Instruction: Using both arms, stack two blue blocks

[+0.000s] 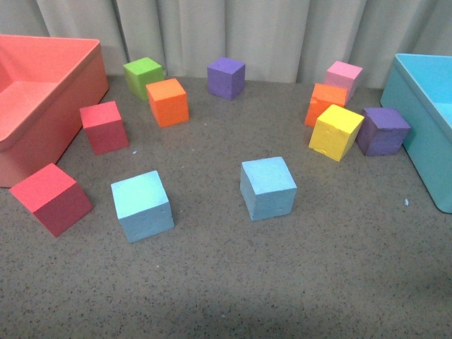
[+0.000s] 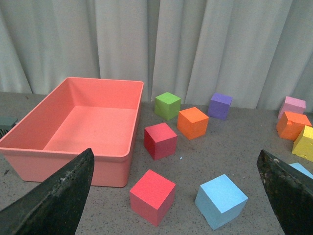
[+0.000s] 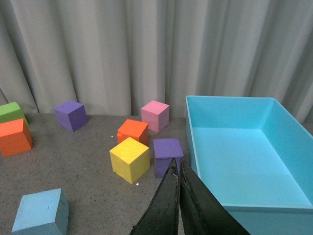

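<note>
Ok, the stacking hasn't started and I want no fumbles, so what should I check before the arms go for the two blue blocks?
1. Both blocks found: ok. The left blue block and the right blue block sit flat and apart.
2. Tops bare: ok. Nothing rests on either.
3. Finger room: ok. The nearest red cube stands clear of the left blue block.
4. Left gripper open: ok. Its jaws are wide apart.
5. Right gripper open: not ok. Its jaws are shut and hold nothing.

grey table (image 1: 233, 282) | blue blocks (image 1: 142, 205); other cubes (image 1: 168, 102); pink bin (image 1: 83, 85); turquoise bin (image 1: 417, 134)
</note>
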You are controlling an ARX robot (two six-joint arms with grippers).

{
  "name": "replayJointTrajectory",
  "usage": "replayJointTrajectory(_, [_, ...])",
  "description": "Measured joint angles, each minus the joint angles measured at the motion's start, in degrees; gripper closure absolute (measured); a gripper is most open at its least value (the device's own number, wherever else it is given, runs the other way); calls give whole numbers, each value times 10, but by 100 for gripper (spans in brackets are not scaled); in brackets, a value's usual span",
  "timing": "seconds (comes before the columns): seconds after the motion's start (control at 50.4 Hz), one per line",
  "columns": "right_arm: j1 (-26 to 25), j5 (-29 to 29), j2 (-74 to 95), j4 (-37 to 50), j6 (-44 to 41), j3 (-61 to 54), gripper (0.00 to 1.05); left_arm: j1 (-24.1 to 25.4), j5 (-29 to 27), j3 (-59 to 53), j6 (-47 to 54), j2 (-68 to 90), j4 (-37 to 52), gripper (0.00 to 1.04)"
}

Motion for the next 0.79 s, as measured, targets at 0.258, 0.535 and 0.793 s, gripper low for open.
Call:
replayJointTrajectory(0.258, [-60,-54,-144,-112,0,-27,104,0,0,0,0,0,0,7])
replayJointTrajectory(0.535, [-61,-57,-270,-223,0,-36,104,0,0,0,0,0,0,7])
replayJointTrajectory(0.793, [-61,-57,-377,-324,0,-36,104,0,0,0,0,0,0,7])
